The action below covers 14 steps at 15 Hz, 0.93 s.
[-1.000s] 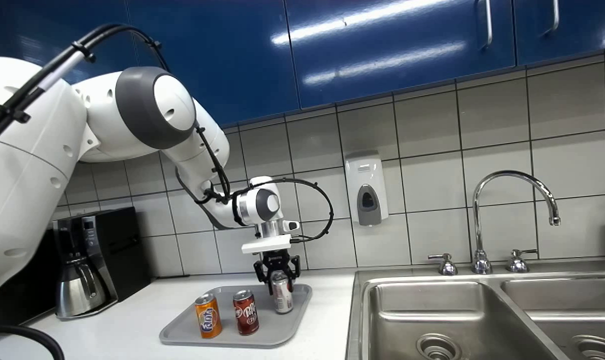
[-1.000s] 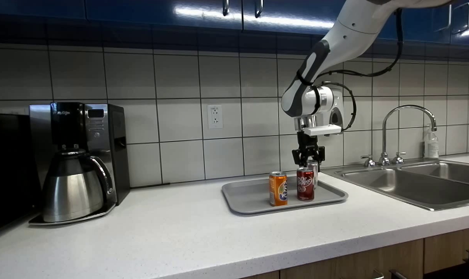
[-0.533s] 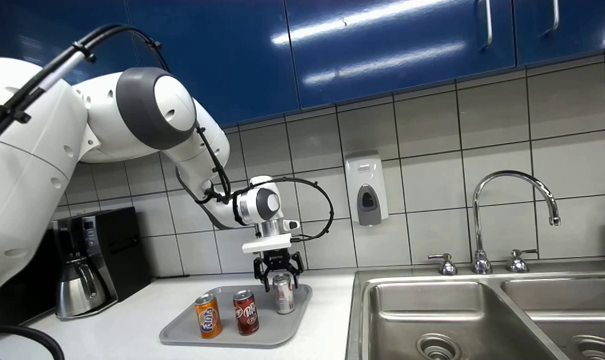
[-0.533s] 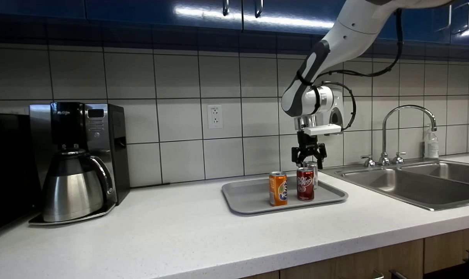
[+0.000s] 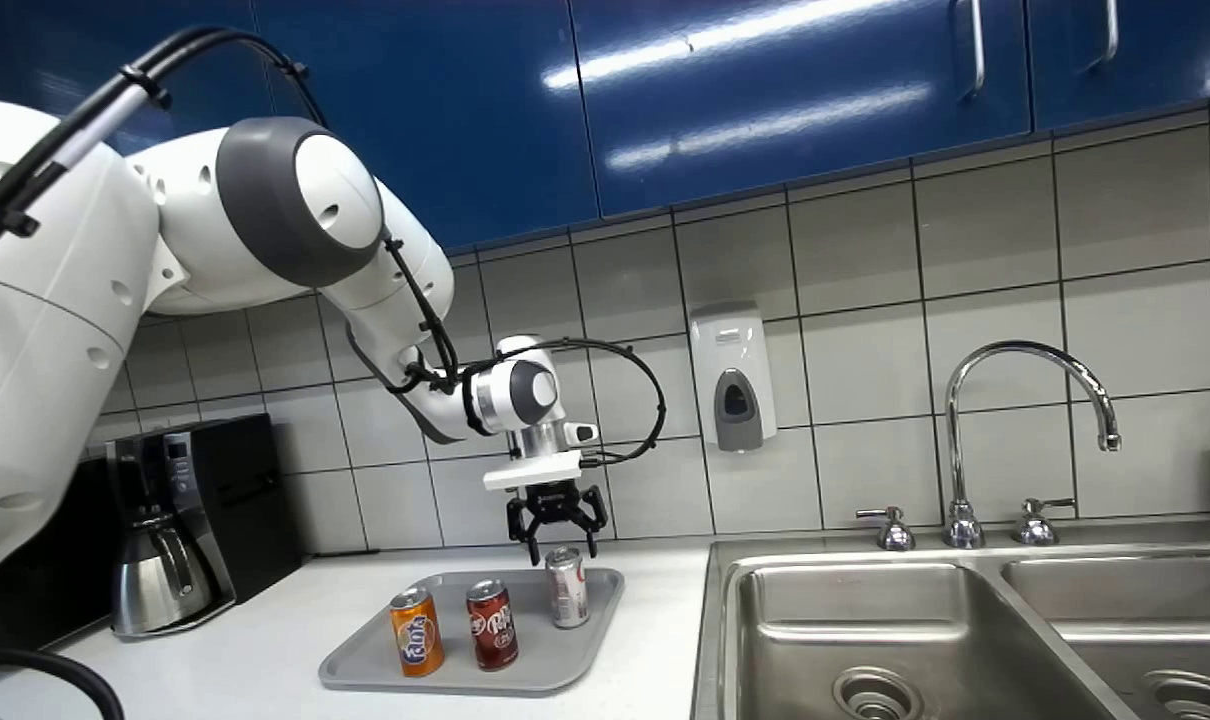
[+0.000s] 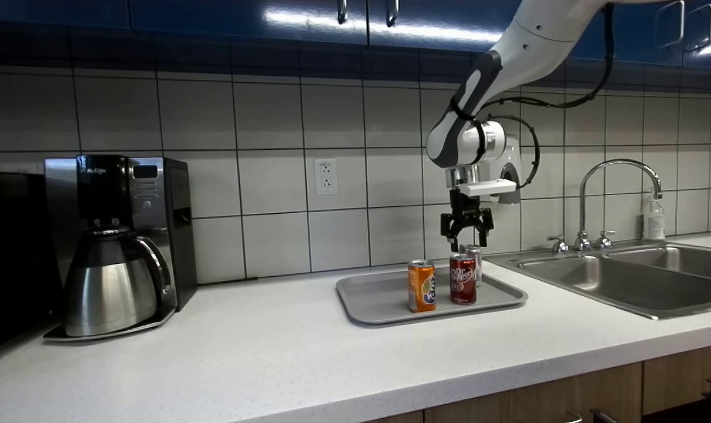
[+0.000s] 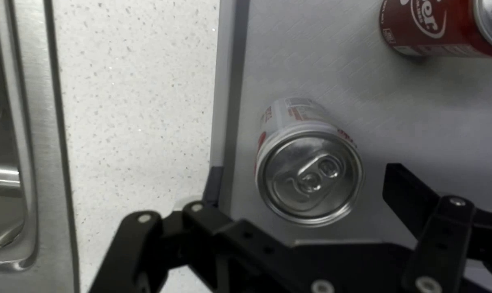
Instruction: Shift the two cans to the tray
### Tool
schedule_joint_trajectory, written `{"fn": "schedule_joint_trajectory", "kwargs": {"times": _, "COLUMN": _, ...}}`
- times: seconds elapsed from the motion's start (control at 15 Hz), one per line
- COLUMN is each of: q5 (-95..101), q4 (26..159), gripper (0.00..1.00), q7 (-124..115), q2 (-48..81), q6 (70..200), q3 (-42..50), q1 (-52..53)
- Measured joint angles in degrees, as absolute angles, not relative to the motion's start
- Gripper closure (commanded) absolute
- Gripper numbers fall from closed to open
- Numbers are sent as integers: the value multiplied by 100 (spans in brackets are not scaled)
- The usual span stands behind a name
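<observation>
The silver-grey can [image 5: 568, 592] stands upright on the grey tray [image 5: 537, 668], near its sink-side end. My gripper [image 5: 564, 557] is just above that can, its jaws spread wide. In the wrist view the silver can's lid [image 7: 311, 179] lies between the fingers [image 7: 408, 195], with a gap on both sides. The dark red can [image 5: 492, 628] is upright on the tray too, beside the silver one. In an exterior view the red can [image 6: 463, 281] partly hides the silver can [image 6: 478, 265].
An orange can [image 6: 421, 286] also stands on the tray, beside the red one. The steel sink [image 5: 865, 640] with its faucet [image 5: 1025, 350] is beyond the tray's end. A coffee maker [image 6: 120, 247] stands on the counter [image 6: 244, 352], and a tiled wall [image 5: 755, 490] rises behind.
A second ago the jaws were around the silver can. They have since spread apart and let it go, and the gripper has risen above it. The cans and tray have stayed put.
</observation>
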<state>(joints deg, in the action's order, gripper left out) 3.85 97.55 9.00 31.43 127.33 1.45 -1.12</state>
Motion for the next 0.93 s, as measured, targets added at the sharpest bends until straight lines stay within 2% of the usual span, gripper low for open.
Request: {"fn": "schedule_joint_trajectory", "kwargs": {"times": 0.93, "q5": 368, "q4": 10256, "gripper": 0, "q7": 917, "q2": 2289, "q6": 12754, "q3": 146, "q1": -262}}
